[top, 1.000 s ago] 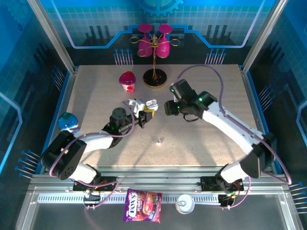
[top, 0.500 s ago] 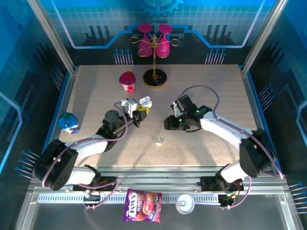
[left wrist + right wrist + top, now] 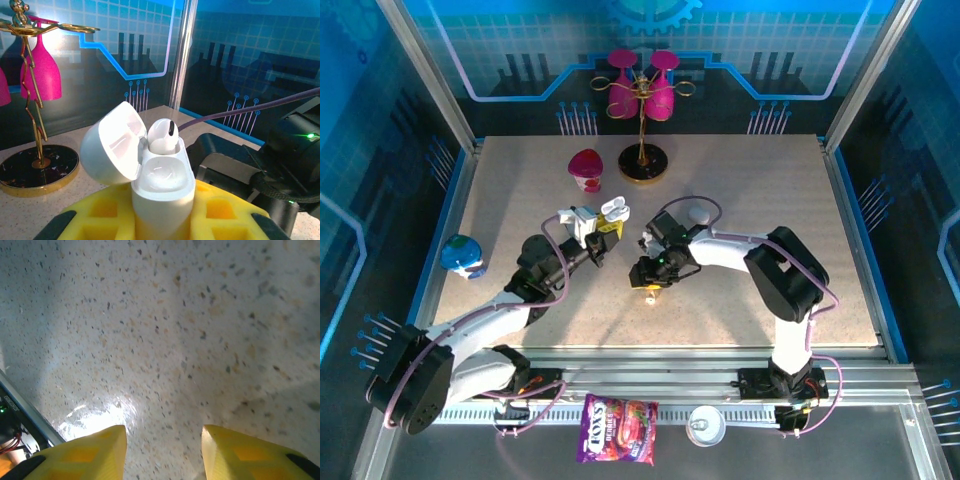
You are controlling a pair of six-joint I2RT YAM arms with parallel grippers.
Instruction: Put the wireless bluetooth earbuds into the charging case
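Observation:
My left gripper [image 3: 604, 234] is shut on the white charging case [image 3: 162, 185], held upright between its yellow pads [image 3: 220, 212]. The case lid [image 3: 112, 142] hangs open to the left. One white earbud [image 3: 162, 135] sits in the far slot, and the near slot is empty. In the top view the case [image 3: 614, 209] is left of the table's centre. A second tiny earbud [image 3: 648, 293] lies loose on the table. My right gripper [image 3: 651, 278] hovers low just above it, pointing down. In the right wrist view its yellow fingers [image 3: 90, 452] stand apart, open, with bare speckled table between them.
A gold stand with pink glasses [image 3: 642, 100] rises at the back centre, with a pink cup [image 3: 586, 168] to its left. A blue object [image 3: 462, 253] sits at the left edge. A candy bag [image 3: 617, 428] and a small round tin [image 3: 705, 425] lie on the front rail.
My right gripper has swung left and down toward the loose earbud, and its jaws have narrowed somewhat. The left arm has drawn the case a little to the left.

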